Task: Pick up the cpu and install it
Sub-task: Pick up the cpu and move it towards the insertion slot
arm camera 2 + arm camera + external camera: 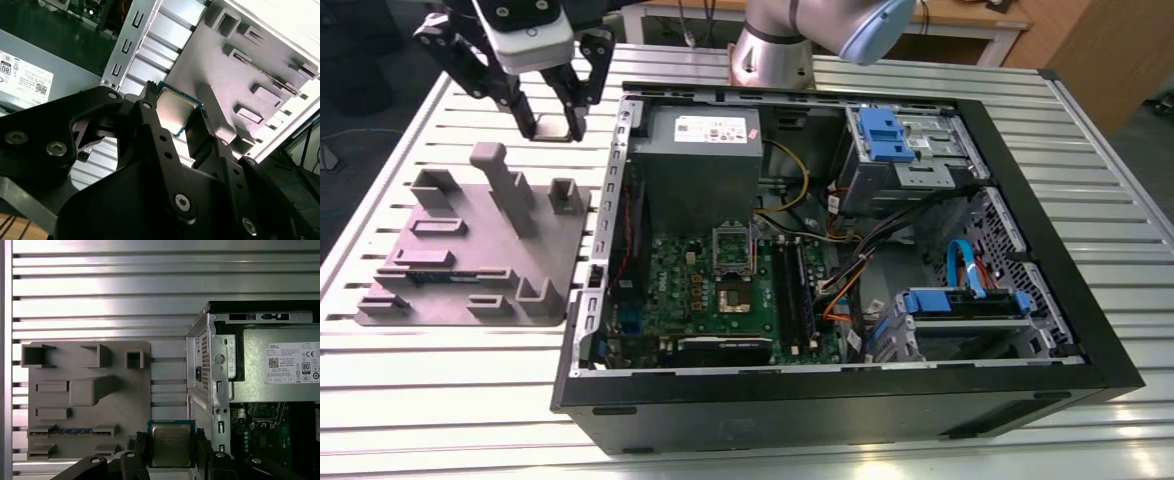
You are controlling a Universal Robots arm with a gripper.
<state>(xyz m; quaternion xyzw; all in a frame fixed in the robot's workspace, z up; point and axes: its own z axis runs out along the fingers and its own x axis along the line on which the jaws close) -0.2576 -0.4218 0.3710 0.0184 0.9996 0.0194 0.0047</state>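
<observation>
The cpu (pixel 171 442) is pinched by its edges in the gripper (pixel 172 454), so it could get dropped or skewed if that thin hold slips.

Silver-grey arm with a black gripper
The arm (pixel 774 50) was a silver-grey tube with a pale blue joint cap (pixel 874 28). A white wrist block (pixel 534 40) with a black top carried the gripper (pixel 551 127), whose black linkage bars and fingers (pixel 152 120) were studded with round silver screws (pixel 182 201) in the second wrist view.
</observation>
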